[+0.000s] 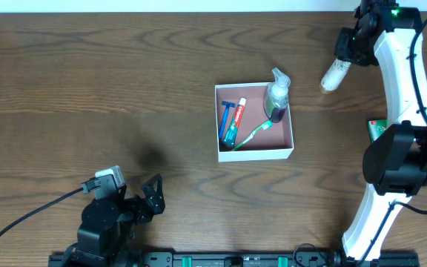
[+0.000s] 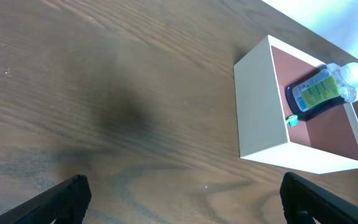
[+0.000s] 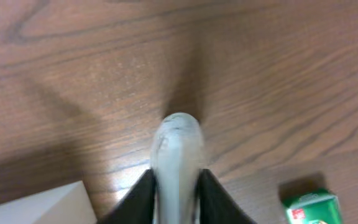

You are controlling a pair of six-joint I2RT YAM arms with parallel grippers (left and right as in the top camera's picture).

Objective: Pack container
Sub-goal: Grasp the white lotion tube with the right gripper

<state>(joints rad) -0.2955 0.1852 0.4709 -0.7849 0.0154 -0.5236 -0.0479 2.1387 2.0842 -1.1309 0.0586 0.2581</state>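
Note:
The container [image 1: 256,154] is a shallow square box with white walls and a pinkish-brown inside, at the middle of the table. It holds a blue razor [image 1: 226,117], a toothpaste tube [image 1: 235,124], a green toothbrush [image 1: 255,134] and a clear bottle of dark blue liquid [image 1: 276,97]. My right gripper [image 1: 342,59] hangs at the far right, shut on a whitish tube-shaped object [image 1: 333,75], which fills the gap between the fingers in the right wrist view [image 3: 178,155]. My left gripper [image 1: 136,194] is open over bare wood at the near left, with nothing between its fingers [image 2: 67,196].
A small green box [image 1: 377,130] lies on the table at the right, partly under the right arm; it also shows in the right wrist view [image 3: 309,208]. The container's white wall [image 2: 263,106] and the bottle [image 2: 319,92] show in the left wrist view.

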